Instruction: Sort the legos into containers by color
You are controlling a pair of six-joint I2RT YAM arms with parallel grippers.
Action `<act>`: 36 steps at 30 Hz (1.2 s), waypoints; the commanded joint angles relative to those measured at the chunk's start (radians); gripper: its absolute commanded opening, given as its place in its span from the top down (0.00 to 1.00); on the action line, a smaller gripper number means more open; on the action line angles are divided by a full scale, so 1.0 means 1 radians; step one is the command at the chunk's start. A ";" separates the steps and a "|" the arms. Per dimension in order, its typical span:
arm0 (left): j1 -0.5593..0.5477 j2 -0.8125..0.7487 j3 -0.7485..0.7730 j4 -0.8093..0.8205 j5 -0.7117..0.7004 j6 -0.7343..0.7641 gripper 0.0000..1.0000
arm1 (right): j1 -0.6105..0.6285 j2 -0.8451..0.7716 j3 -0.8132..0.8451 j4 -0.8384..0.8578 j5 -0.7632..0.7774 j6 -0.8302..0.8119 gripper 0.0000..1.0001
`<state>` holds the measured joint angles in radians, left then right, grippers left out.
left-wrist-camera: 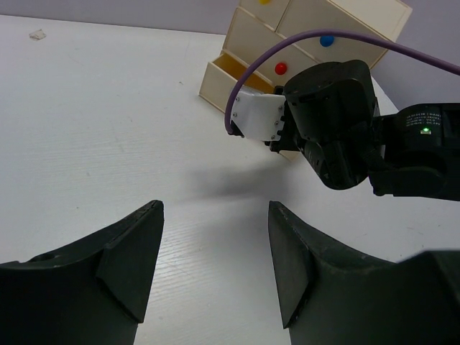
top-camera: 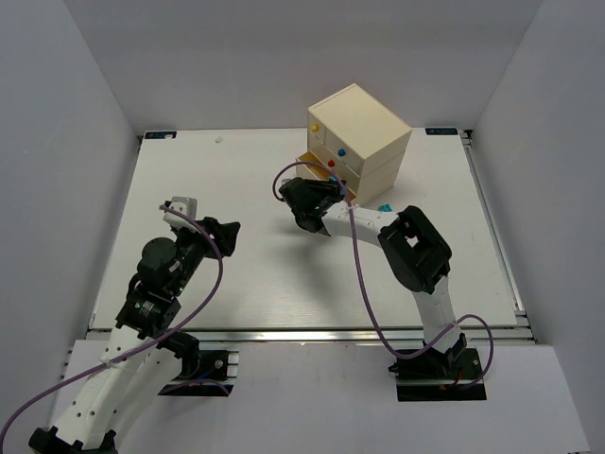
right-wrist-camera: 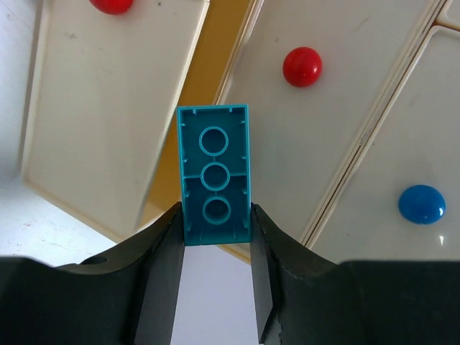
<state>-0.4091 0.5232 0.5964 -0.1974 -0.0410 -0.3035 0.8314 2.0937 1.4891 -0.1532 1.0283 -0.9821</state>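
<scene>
Black left fingers (left-wrist-camera: 215, 212) hang well apart over the white worktop (top-camera: 236, 274), gripping nothing. Farther on, the right fingers (right-wrist-camera: 215, 219) are closed partway on a teal-blue lego (right-wrist-camera: 214, 169) — pinched by its long sides, hollow underside showing — held just before the cream chest (top-camera: 364, 123), at its pulled-out bottom drawer (left-wrist-camera: 224, 77). Another teal lego (top-camera: 385, 207) lies on the worktop beside the chest's base.

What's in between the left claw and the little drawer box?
Mostly bare white table, then the right arm's black wrist, close in front of the drawer box. The left claw has its own camera, which shows it.
</scene>
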 commanded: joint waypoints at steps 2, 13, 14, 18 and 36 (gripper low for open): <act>-0.004 -0.009 -0.012 -0.004 -0.002 0.006 0.30 | -0.008 0.014 0.014 0.044 0.024 -0.021 1.00; -0.004 -0.009 -0.010 0.000 0.001 0.007 0.30 | -0.008 0.002 0.014 0.027 0.015 -0.021 0.57; -0.004 -0.011 -0.010 -0.002 0.001 0.007 0.30 | -0.006 -0.001 0.014 0.023 0.013 -0.021 0.56; -0.004 -0.008 -0.012 -0.002 0.003 0.007 0.30 | -0.008 -0.021 0.011 0.012 0.007 -0.010 0.48; -0.004 -0.012 -0.017 0.009 0.015 0.006 0.44 | -0.055 -0.384 0.189 -0.422 -0.622 0.581 1.00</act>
<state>-0.4091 0.5213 0.5961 -0.2016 -0.0402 -0.3042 0.8120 1.9285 1.6077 -0.4080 0.7288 -0.7116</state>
